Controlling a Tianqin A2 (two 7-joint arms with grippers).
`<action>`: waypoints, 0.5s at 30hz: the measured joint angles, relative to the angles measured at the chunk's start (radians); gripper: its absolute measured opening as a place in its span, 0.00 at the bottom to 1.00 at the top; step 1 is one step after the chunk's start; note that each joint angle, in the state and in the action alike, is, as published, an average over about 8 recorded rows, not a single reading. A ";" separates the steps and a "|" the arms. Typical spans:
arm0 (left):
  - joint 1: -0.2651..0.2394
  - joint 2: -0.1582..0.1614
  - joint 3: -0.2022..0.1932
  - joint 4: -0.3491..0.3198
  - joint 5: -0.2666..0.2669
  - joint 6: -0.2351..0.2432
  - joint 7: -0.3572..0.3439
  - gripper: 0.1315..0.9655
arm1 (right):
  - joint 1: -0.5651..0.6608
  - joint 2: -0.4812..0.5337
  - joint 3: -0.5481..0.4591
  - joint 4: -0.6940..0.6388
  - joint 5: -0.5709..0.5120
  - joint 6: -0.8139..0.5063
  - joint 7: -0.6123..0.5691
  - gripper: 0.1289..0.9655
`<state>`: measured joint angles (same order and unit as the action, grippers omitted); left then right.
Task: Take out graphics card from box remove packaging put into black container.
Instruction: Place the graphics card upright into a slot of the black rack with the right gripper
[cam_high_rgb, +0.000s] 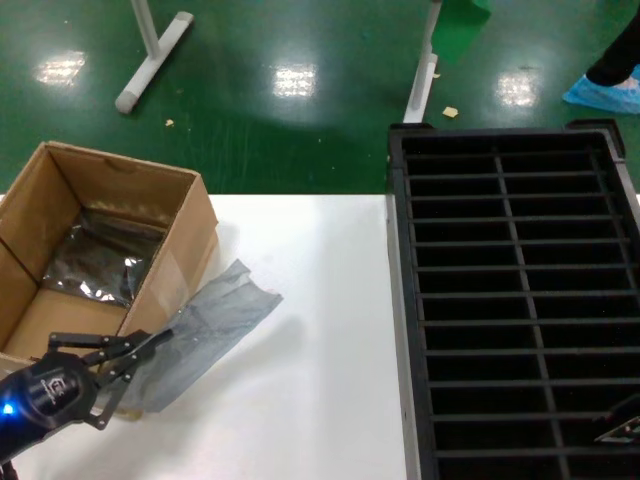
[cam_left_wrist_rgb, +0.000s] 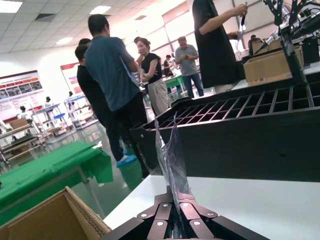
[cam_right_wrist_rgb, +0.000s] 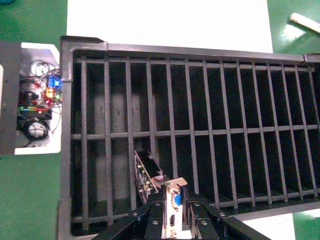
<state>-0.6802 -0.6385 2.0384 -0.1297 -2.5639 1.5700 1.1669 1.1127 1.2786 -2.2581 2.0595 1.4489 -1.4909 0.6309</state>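
- Black ribs of the black container (cam_right_wrist_rgb: 190, 135) stand close together, and the graphics card (cam_right_wrist_rgb: 172, 200) is held just above them at the container's near end; if the card comes down tilted, I judge its silver bracket could catch on a rib and not enter the slot.
- No other card stands in a slot just beside it, so there is none it could touch.
- Right gripper (cam_right_wrist_rgb: 172, 207) points down over the container, with its fingers pinching the card by the bracket end (the blue connector shows between them).
- Left gripper (cam_high_rgb: 130, 352) is low at about 7 o'clock over the white desk (cam_high_rgb: 320, 300), fingers pinching the grey packaging (cam_high_rgb: 205, 325), which is held up beside the box (cam_high_rgb: 100, 240).
- Loose packaging could drag against the box if this arm swings.
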 joint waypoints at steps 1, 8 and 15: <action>0.000 -0.001 0.001 0.000 0.000 0.000 0.000 0.01 | -0.027 0.001 0.017 0.000 -0.007 0.012 -0.006 0.08; 0.000 -0.004 0.001 0.006 0.004 0.000 0.002 0.01 | -0.183 0.003 0.127 0.000 -0.045 0.069 -0.042 0.08; 0.000 -0.004 -0.004 0.009 0.009 0.000 0.001 0.01 | -0.284 -0.001 0.219 0.000 -0.062 0.077 -0.063 0.08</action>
<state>-0.6798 -0.6426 2.0349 -0.1204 -2.5547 1.5700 1.1683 0.8289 1.2779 -2.0391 2.0595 1.3866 -1.4143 0.5680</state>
